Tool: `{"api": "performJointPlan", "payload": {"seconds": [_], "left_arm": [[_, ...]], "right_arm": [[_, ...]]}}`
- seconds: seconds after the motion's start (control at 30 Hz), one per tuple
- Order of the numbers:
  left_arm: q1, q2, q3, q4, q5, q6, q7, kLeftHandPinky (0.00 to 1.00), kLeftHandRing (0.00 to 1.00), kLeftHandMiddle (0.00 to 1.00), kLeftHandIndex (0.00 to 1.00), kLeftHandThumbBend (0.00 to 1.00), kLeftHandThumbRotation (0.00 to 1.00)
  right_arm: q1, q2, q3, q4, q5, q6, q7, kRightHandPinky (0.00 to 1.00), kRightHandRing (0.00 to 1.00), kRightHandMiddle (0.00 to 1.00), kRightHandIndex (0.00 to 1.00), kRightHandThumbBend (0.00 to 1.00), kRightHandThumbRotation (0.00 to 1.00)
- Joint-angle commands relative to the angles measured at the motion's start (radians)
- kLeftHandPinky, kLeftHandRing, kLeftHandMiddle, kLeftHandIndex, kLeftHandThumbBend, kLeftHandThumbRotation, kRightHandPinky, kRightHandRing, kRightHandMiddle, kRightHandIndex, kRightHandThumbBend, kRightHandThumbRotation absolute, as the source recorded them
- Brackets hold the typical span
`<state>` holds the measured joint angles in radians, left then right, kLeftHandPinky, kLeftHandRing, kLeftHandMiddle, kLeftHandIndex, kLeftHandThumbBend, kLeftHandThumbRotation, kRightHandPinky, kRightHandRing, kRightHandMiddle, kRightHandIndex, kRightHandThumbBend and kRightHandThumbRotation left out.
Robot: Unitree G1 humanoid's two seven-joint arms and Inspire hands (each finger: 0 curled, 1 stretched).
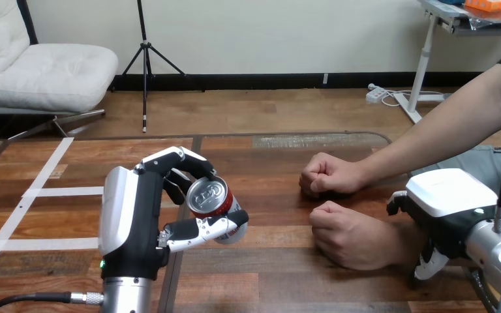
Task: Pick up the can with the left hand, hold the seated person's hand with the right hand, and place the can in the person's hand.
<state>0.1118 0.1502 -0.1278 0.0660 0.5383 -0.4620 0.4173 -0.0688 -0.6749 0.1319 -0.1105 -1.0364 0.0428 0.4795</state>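
Left robot hand [130, 222] is clamped on the can [210, 201], which is held tilted over the tabletop [267, 274], well apart from the person. Right robot hand [445, 202] sits beside the wrist of the nearer fist [342, 238]; whether it grips cannot be told. That fist and the farther fist [326, 175] are both closed, so a release now would likely drop the can. The tilt may let it slip in transit.

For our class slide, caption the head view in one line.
Left hand grips the can; right hand lies at the wrist of the person's nearer fist on the table.
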Motion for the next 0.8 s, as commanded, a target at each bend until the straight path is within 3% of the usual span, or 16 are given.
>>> {"api": "performJointPlan", "payload": {"seconds": [0.0, 0.53, 0.77], "left_arm": [[-0.043, 0.006, 0.028, -0.05, -0.007, -0.027, 0.016, 0.29, 0.35, 0.41, 0.42, 0.78, 0.0], [-0.04, -0.001, 0.037, -0.058, -0.014, -0.024, 0.005, 0.29, 0.36, 0.41, 0.42, 0.77, 0.0], [-0.044, -0.003, 0.038, -0.05, -0.013, -0.03, 0.008, 0.3, 0.36, 0.41, 0.42, 0.77, 0.0]], "right_arm": [[-0.096, -0.033, 0.013, 0.004, -0.02, 0.015, 0.016, 0.8, 0.82, 0.8, 0.78, 0.83, 0.05], [-0.131, -0.032, 0.051, 0.029, -0.068, 0.052, 0.091, 0.82, 0.83, 0.82, 0.79, 0.83, 0.07], [-0.14, -0.035, 0.066, 0.06, -0.081, 0.052, 0.088, 0.83, 0.84, 0.82, 0.79, 0.84, 0.09]]}}
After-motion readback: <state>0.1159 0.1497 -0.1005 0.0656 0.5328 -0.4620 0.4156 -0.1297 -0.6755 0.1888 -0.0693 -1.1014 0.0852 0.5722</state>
